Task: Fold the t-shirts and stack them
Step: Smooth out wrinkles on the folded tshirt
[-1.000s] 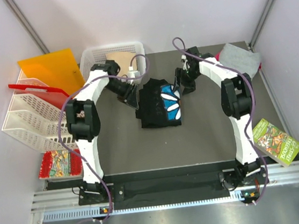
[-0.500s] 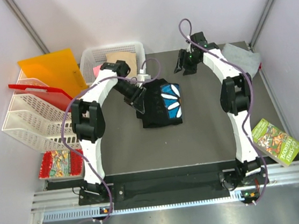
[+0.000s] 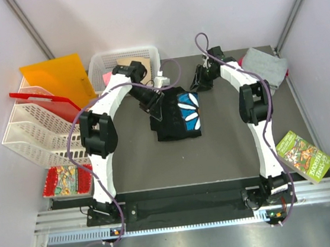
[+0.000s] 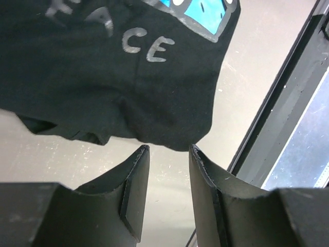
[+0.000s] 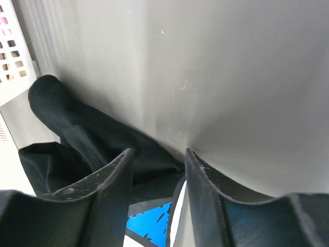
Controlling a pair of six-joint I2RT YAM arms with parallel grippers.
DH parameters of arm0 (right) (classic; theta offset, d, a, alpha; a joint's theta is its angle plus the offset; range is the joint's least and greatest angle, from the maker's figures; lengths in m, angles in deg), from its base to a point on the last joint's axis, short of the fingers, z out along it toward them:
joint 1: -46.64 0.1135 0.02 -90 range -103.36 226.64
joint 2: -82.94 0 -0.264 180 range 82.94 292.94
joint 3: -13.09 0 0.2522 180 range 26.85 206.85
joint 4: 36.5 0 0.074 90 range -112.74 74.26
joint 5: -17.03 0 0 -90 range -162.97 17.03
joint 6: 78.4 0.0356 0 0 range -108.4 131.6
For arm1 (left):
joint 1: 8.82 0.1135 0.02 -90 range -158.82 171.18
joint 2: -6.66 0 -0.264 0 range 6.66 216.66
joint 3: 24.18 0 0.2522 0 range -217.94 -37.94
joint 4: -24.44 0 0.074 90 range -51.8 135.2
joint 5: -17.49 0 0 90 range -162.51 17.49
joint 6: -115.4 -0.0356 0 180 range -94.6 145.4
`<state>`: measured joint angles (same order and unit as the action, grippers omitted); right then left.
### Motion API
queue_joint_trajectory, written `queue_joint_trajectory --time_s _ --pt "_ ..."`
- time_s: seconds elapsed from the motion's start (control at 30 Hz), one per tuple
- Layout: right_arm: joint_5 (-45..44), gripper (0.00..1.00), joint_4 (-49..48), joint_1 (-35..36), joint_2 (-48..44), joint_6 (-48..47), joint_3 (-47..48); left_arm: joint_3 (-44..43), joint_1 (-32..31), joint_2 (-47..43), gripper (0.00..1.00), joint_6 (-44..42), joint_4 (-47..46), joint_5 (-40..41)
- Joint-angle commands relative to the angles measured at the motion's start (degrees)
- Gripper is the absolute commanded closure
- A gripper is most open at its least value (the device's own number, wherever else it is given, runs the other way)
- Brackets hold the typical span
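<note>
The right claw [image 3: 199,82] has dropped back to the black t-shirt [image 3: 174,122]'s far corner with its jaws apart, probably to pinch it. The left claw [image 3: 155,109], likewise apart, flanks the opposite edge.

A folded black cloth t-shirt [image 3: 174,122] is lying in the middle of the dark flat desk [image 3: 227,146], with a white plastic mesh basket [image 3: 100,65] standing behind it to the left and a folded grey cloth shirt [image 3: 264,64] lying at the back right corner. A white tiered plastic rack [image 3: 26,136] is standing at the left with an orange plastic sheet [image 3: 55,76] leaning at its far end. A red-edged printed booklet [image 3: 64,181] is lying in front of the rack, and a green printed booklet [image 3: 305,156] is lying at the near right edge.
</note>
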<state>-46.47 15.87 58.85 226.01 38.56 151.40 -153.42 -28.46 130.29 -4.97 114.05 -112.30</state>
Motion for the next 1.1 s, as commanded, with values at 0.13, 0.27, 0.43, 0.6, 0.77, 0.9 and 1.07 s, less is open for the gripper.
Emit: queue_joint_trajectory --time_s 0.13,0.27,0.43,0.6,0.77,0.9,1.07 --pt "0.92 0.61 2.43 1.33 -6.03 -3.93 -11.57 -1.85 -1.54 -3.05 0.58 -0.92 5.89 2.08" --pt "-3.72 0.65 6.46 3.08 -12.10 -7.00 -20.21 -2.38 -1.46 -2.96 0.58 -1.09 5.71 3.32" --pt "-8.66 0.67 9.82 6.33 -22.37 -9.56 -33.91 -2.29 -0.67 -3.31 0.58 -1.97 5.71 5.07" --pt "-6.38 0.66 14.12 11.34 -30.98 -11.13 -45.07 -2.82 0.74 -3.31 0.58 -1.97 5.36 5.69" --pt "-6.01 0.62 21.14 15.83 -35.22 -12.11 -48.97 -3.43 1.80 -4.28 0.58 -1.36 5.18 5.69" --pt "-18.48 0.55 25.90 12.77 -36.10 -7.20 -41.35 -3.43 1.71 -5.42 0.59 -1.36 4.92 5.86" --pt "-21.94 0.40 23.54 1.78 -33.03 -5.08 -27.81 -2.91 1.71 -6.39 0.59 -1.88 6.23 5.95"
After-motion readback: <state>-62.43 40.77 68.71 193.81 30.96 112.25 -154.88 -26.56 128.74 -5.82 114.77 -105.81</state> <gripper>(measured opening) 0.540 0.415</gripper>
